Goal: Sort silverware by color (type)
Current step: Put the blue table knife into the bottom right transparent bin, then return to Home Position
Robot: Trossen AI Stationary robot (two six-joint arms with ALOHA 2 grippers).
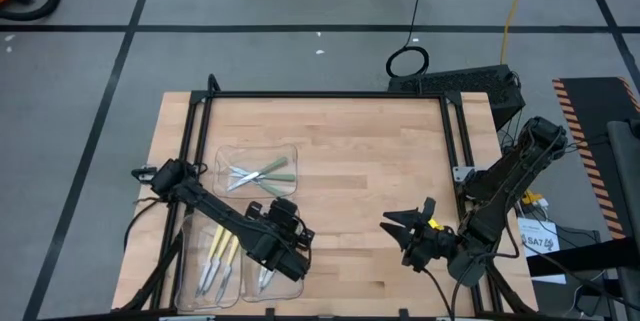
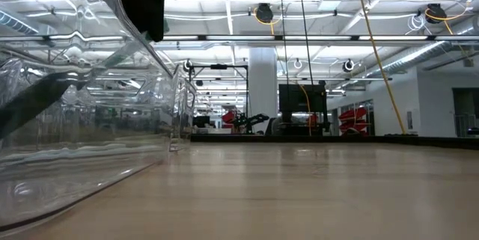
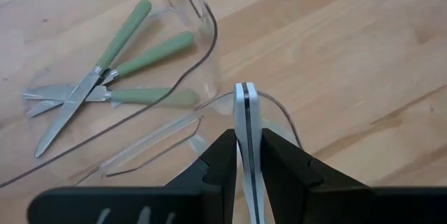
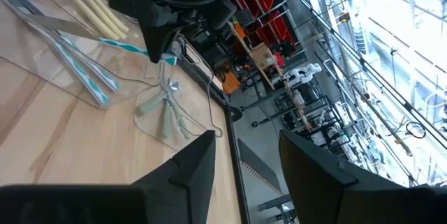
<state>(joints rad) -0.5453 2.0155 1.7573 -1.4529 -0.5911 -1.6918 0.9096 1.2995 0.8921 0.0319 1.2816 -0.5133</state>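
High view shows the wooden desk (image 1: pixel 350 151) from above, with three clear trays on its left side. One tray (image 1: pixel 222 157) sits farther back and holds three green-handled knives (image 1: pixel 262 173), crossed over each other. A second tray (image 1: pixel 185 261) at the front left holds three yellow-handled pieces (image 1: pixel 218 256) lying side by side. A third tray (image 1: pixel 268 283) is right beside it, mostly hidden under the left arm.

The left hand (image 1: pixel 285 251) hangs over that third tray. In the left wrist view its two dark fingers (image 3: pixel 225 155) pinch the pale blue-white handle of a knife that stands on edge between them. The right wrist view shows a light blue handle (image 4: pixel 117 45) poking out beside the left hand, and two more blue-handled pieces (image 4: pixel 80 70) lying in the tray below.

The right hand (image 1: pixel 408 233) waits above the bare desk at the front right, well apart from the trays. Its fingers are spread and hold nothing.
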